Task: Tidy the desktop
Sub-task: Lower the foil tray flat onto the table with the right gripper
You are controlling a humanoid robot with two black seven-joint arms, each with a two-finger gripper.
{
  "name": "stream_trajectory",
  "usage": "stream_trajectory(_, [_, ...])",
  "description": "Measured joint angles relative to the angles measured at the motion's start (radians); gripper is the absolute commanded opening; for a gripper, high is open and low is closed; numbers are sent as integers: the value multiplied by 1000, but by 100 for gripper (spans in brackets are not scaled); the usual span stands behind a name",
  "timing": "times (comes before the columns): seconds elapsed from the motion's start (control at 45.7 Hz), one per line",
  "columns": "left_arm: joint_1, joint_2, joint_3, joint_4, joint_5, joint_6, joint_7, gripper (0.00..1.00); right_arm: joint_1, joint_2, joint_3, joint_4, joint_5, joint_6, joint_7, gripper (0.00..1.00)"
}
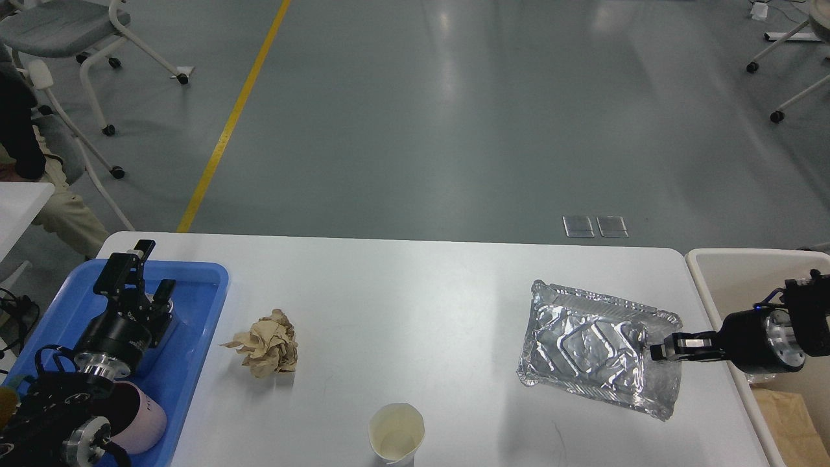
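Observation:
The white desktop [415, 292] fills the lower view. A crumpled silver foil tray [593, 347] lies near its right end, tilted. My right gripper [656, 350] comes in from the right and is shut on the foil tray's right rim. A crumpled brown paper ball [267, 344] lies left of centre. A cream paper cup [397, 433] stands at the front edge. My left gripper [139, 269] is open and empty over the blue tray [201, 311] at the left.
A cream bin [733, 272] stands right of the desktop, with brown paper [791, 425] inside. A pink mug [139, 421] lies in the blue tray under my left arm. Chairs stand on the grey floor beyond.

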Motion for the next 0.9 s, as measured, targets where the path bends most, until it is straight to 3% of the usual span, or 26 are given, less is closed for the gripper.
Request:
stream_trajectory(0.175, [1,0,0,0,0,0,-1,96,24,25,-2,0,-4,2,-36,0])
stream_trajectory(0.7, [1,0,0,0,2,0,-4,96,50,132,-4,-44,-99,27,-37,0])
stream_trajectory(0.897, [1,4,4,-8,2,-2,-23,96,63,166,-4,-62,-99,52,-32,0])
